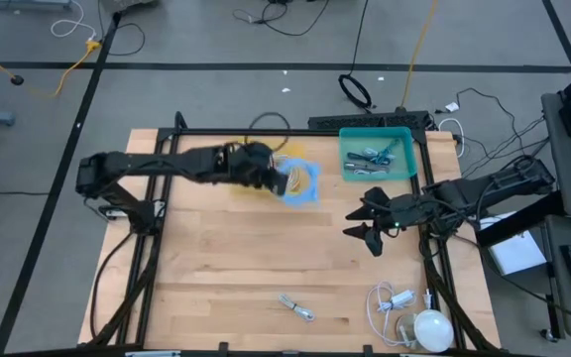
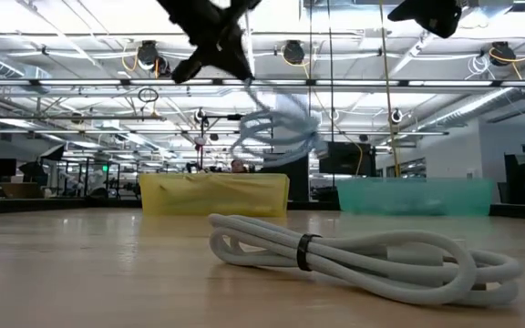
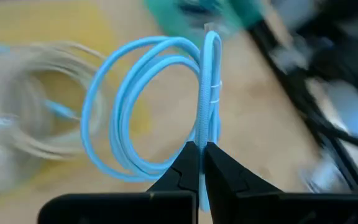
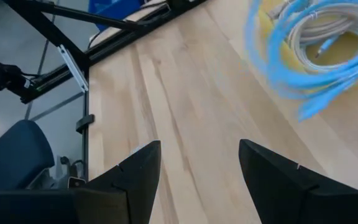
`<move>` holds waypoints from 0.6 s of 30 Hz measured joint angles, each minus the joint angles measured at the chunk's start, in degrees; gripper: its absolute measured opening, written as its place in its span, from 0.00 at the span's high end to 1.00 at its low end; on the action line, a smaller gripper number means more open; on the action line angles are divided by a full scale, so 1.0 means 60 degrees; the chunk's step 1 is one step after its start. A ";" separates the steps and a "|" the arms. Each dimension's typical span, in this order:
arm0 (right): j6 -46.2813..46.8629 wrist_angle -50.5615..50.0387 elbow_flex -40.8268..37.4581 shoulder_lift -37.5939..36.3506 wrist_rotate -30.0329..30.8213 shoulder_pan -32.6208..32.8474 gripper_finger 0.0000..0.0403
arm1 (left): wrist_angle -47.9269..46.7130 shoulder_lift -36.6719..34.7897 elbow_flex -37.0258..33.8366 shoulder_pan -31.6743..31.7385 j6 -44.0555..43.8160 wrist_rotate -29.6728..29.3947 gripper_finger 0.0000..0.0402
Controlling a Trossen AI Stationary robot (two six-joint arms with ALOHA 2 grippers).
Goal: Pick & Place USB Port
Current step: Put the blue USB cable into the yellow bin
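A coiled light-blue USB cable (image 1: pixel 302 183) hangs from my left gripper (image 3: pixel 201 152), which is shut on it above the yellow tray (image 1: pixel 287 171) at the table's far middle. In the low view the coil (image 2: pixel 276 128) swings clear above the yellow tray (image 2: pixel 214 194). The yellow tray holds pale coiled cables (image 3: pixel 23 102). My right gripper (image 1: pixel 365 226) is open, right of centre, touching nothing. A white coiled cable (image 2: pixel 363 255) lies on the table near the low camera. This small cable (image 1: pixel 296 307) lies near the front edge. My left gripper pinches the blue cable's bundled strands (image 3: pixel 204 134) between its two fingers, beside the tie that binds the coil. The coil is lifted clear of the table and hangs from the fingers (image 2: pixel 217 50), loops slack.
A teal tray (image 1: pixel 377 154) with several connectors stands at the far right of the table. A white cable and a white round object (image 1: pixel 432 327) lie at the near right corner. Bare wood lies in the table's middle and near left.
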 joint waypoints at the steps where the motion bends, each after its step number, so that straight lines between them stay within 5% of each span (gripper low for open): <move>1: -0.0014 0.0140 -0.0069 0.0000 0.0000 0.0000 0.48 | -0.0093 -0.0001 0.0000 0.0223 -0.0025 -0.0145 0.99; 8: 0.0154 0.1245 -0.0686 0.0029 -0.0081 0.0000 0.48 | 0.0101 0.0233 -0.0018 0.1642 0.0049 0.0260 0.99; 18: 0.0493 0.1695 -0.1003 0.0033 -0.0298 0.0135 0.48 | -0.2201 0.0201 -0.0015 0.2228 0.0014 0.0379 0.99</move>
